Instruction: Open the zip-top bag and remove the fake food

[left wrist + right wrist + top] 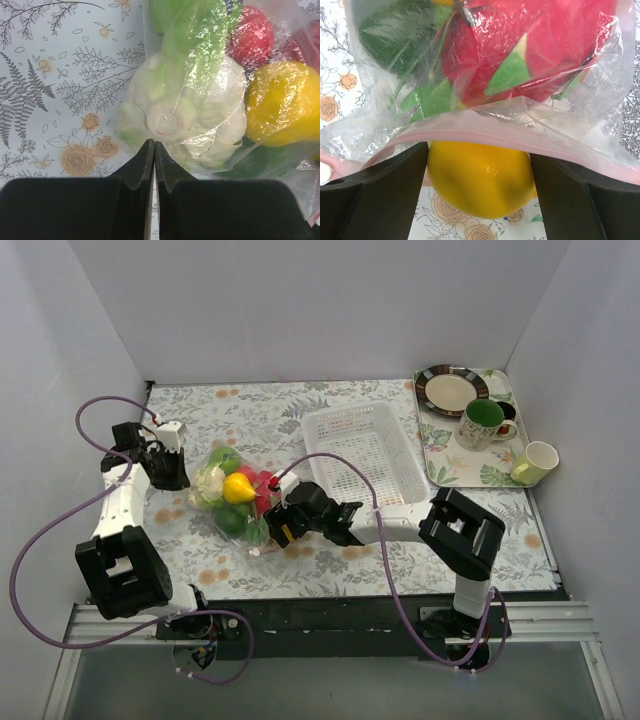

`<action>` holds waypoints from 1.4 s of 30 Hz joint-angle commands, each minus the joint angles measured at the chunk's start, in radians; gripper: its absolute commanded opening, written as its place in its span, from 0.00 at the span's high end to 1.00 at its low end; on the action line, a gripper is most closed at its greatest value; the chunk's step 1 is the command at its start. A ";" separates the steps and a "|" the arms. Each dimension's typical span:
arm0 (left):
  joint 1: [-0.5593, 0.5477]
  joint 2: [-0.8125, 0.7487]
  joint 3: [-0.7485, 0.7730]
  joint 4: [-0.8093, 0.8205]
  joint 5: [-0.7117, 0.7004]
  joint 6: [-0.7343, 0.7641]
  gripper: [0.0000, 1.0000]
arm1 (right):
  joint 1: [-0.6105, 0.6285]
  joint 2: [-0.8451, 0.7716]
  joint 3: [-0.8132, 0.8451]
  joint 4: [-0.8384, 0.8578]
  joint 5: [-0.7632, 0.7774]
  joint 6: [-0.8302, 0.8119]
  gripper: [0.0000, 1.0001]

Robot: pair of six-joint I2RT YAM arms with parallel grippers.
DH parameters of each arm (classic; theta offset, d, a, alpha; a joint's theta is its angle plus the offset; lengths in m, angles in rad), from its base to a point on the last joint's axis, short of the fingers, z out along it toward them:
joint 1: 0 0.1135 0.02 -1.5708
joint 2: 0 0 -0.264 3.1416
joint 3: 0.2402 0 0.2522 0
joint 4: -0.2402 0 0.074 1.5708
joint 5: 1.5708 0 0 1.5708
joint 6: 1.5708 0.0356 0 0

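The zip-top bag (232,502) lies on the flowered table between my two arms, with fake food inside: a whitish cauliflower (180,107), a yellow piece (282,102), red pieces (540,45) and green ones (385,30). My left gripper (178,478) is at the bag's left end, its jaws pressed together with nothing between them. My right gripper (280,524) is at the bag's pink zip strip (520,145). Its fingers (395,190) are closed on either side of a yellow lemon (480,182), which sits just below the strip at the bag's mouth.
A white perforated basket (362,452) stands just behind my right arm. A tray (452,468) at the back right holds a plate (450,390) and a green mug (482,423), with a pale cup (536,461) at its right edge. White walls enclose the table.
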 commanded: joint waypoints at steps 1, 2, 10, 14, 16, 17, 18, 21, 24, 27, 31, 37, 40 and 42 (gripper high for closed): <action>-0.005 -0.070 0.032 -0.046 0.009 -0.032 1.00 | 0.008 0.013 -0.050 -0.142 -0.002 -0.007 0.10; -0.005 -0.072 0.030 -0.047 0.003 -0.037 1.00 | 0.008 0.016 -0.048 -0.149 -0.003 -0.009 0.10; -0.005 -0.084 0.023 -0.044 -0.003 -0.057 1.00 | 0.014 0.024 -0.042 -0.199 0.034 -0.010 0.12; -0.005 -0.087 0.023 -0.032 -0.022 -0.057 1.00 | 0.014 -0.022 -0.079 -0.159 0.040 -0.026 0.34; -0.005 -0.089 0.018 -0.025 -0.034 -0.054 1.00 | 0.014 -0.038 -0.071 -0.188 0.058 -0.027 0.51; -0.007 -0.090 0.015 -0.024 -0.035 -0.049 1.00 | 0.014 -0.041 -0.062 -0.211 0.063 -0.032 0.53; -0.005 -0.090 0.014 -0.024 -0.037 -0.049 1.00 | 0.014 -0.045 -0.064 -0.234 0.064 -0.038 0.53; -0.007 -0.104 -0.002 -0.012 -0.045 -0.048 1.00 | 0.014 -0.091 -0.107 -0.233 0.070 -0.058 0.75; -0.005 -0.118 -0.017 0.000 -0.051 -0.046 1.00 | 0.014 -0.146 -0.110 -0.250 0.083 -0.078 0.99; -0.005 -0.122 -0.029 0.006 -0.054 -0.052 1.00 | 0.014 -0.215 -0.064 -0.255 0.092 -0.105 0.99; -0.005 -0.130 0.000 -0.033 -0.028 -0.071 1.00 | 0.003 -0.288 0.074 -0.343 0.187 -0.179 0.99; -0.007 -0.112 0.150 -0.151 0.001 -0.114 1.00 | -0.164 -0.381 0.194 -0.373 0.085 -0.175 0.99; -0.007 -0.089 0.242 -0.211 0.010 -0.140 1.00 | -0.259 -0.381 0.209 -0.376 0.070 -0.142 0.99; -0.008 -0.081 0.276 -0.233 0.009 -0.151 1.00 | -0.322 -0.352 0.214 -0.403 0.101 -0.136 0.99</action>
